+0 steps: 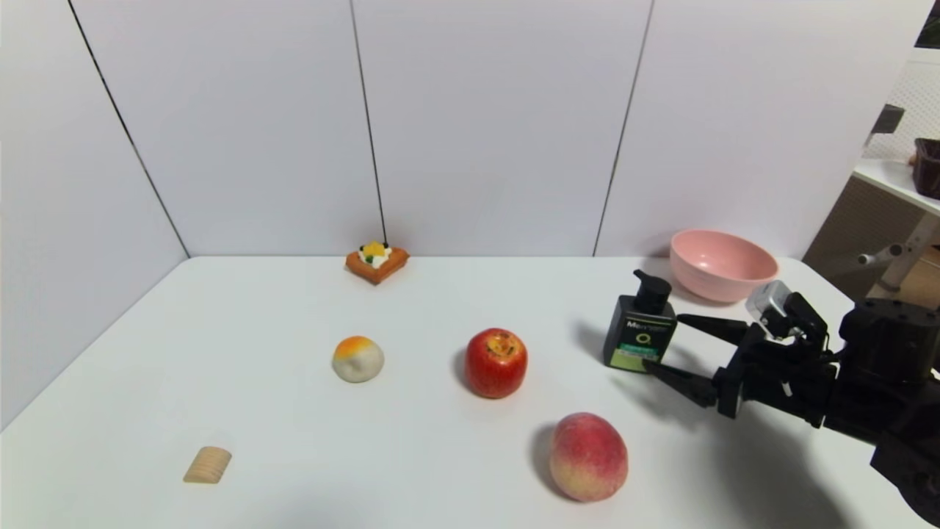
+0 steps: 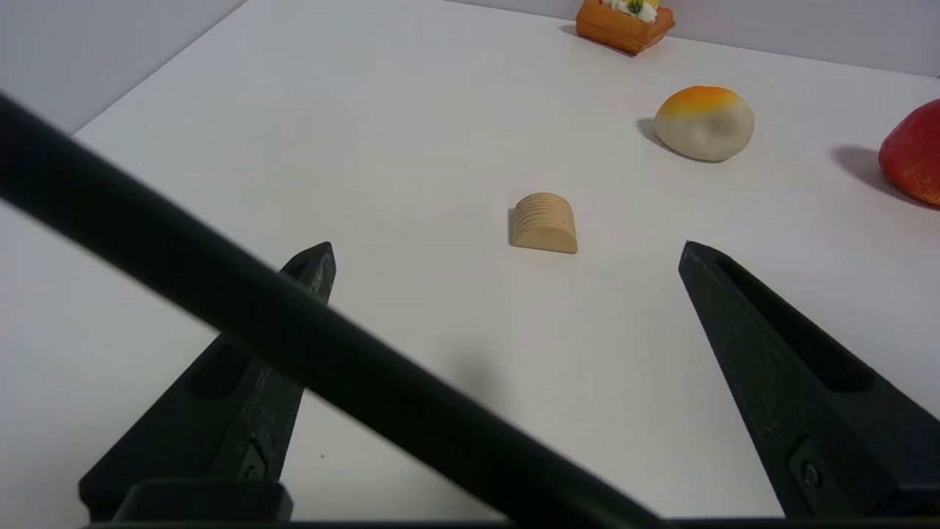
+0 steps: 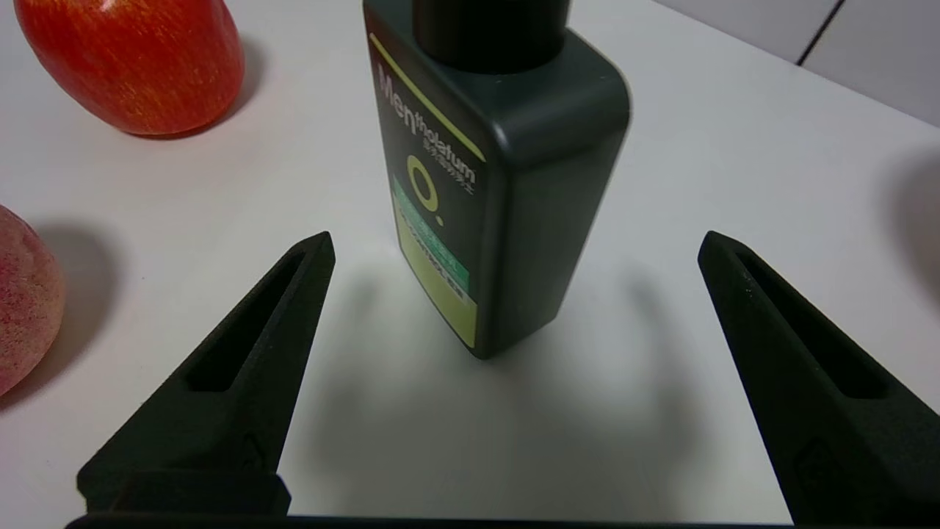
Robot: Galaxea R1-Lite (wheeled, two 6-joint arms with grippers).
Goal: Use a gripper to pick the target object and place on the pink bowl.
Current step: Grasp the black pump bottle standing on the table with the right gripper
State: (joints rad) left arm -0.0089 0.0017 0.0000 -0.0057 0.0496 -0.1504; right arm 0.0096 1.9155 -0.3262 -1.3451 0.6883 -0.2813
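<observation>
bottle [image 1: 640, 330], black with a pump head and a green-and-white label, is standing upright on the table [image 1: 294, 441] at right of centre in the head view. right gripper [image 1: 672, 342] is reaching in from the right edge of that frame, its fingers spread wide on the bottle's near side and grasping nothing; in the right wrist view the bottle is appearing at upper centre, between and beyond the two fingertips. bowl [image 1: 723, 268], pale pink, is sitting at the upper right of the head view, behind the bottle and apart from it. apple [image 1: 496, 364], red, is lying at the centre; peach [image 1: 587, 457] is lying at lower centre-right. bun [image 1: 358, 359], white with an orange top, is resting left of centre, and waffle [image 1: 376, 262] is resting at upper centre-left by the wall [image 1: 499, 132]. wooden block [image 1: 208, 465] is lying at lower left. left gripper [image 2: 507, 253] is hovering over the table, its fingers parted and empty, the block showing beyond them in the left wrist view.
</observation>
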